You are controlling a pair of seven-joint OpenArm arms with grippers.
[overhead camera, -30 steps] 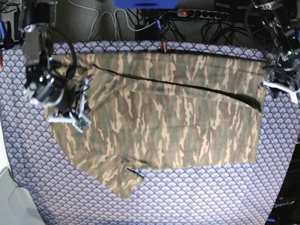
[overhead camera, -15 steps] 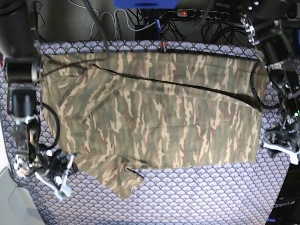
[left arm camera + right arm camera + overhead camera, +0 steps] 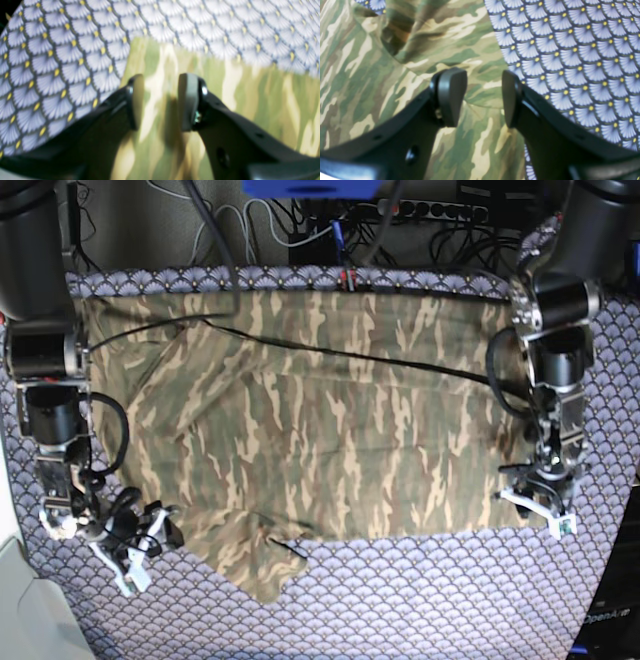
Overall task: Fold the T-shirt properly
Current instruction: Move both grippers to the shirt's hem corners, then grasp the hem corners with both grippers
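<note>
Two end effectors, left [image 3: 160, 102] and right [image 3: 483, 97], apart over T-shirt [image 3: 340, 440] corners

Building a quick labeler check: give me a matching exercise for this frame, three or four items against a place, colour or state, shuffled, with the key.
Column 1
1. T-shirt
2. tablecloth
3. left gripper
4. right gripper

Column 2
A. blue-grey scallop pattern with yellow dots
B. at the shirt's lower corner on the base view's right
C. camouflage print, spread flat
D. open over the shirt's edge on the base view's lower left

Pairs: 1-C, 2-A, 3-B, 4-D
</note>
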